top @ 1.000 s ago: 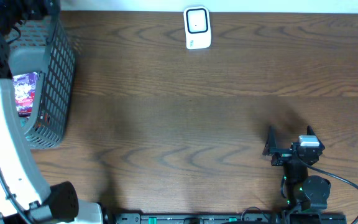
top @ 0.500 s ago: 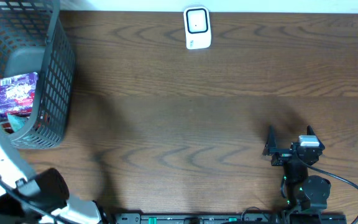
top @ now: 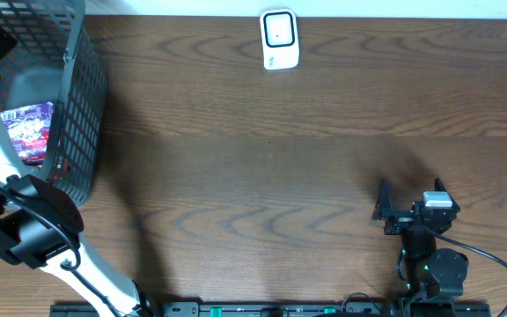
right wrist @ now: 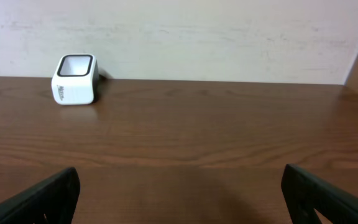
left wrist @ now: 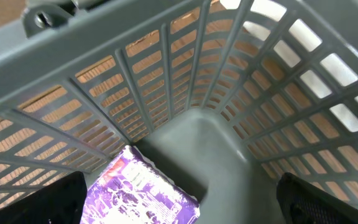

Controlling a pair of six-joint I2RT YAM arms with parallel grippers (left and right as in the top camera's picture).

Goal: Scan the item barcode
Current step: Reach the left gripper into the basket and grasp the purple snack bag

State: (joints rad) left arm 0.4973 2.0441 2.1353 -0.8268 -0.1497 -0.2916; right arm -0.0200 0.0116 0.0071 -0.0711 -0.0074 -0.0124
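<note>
Left jaws: spread wide, empty, hanging above the basket and aimed down at its floor. Right jaws: also spread wide, empty, parked at 3 o'clock in the overhead view, facing across the bare worktop point(top: 262, 167).

Layout, big to small:
- Grey slatted basket point(top: 84, 97) at 10 o'clock, at the worktop's edge.
- White left arm point(top: 25, 224) reaches over it from 8 o'clock.
- White scanner point(top: 280, 40) at 12 o'clock, well apart from the basket.
- Purple packet point(left wrist: 145, 193), the item, lies on the basket floor near one wall. A barcode shows at a corner of its upper face.

Risks, as judged:
- The basket looks light and unanchored. Jaws this wide could catch a slat on the way down or up and drag or tip it.
- The arm has little room between the walls, so an angled approach may hit the rim.
- The packet looks glossy and flat. A pinch could slide off, or lift only a corner so that it drops on the way to 12 o'clock.
- The code is on the upper face, so it may face away from the scanner or sit under the jaws.
</note>
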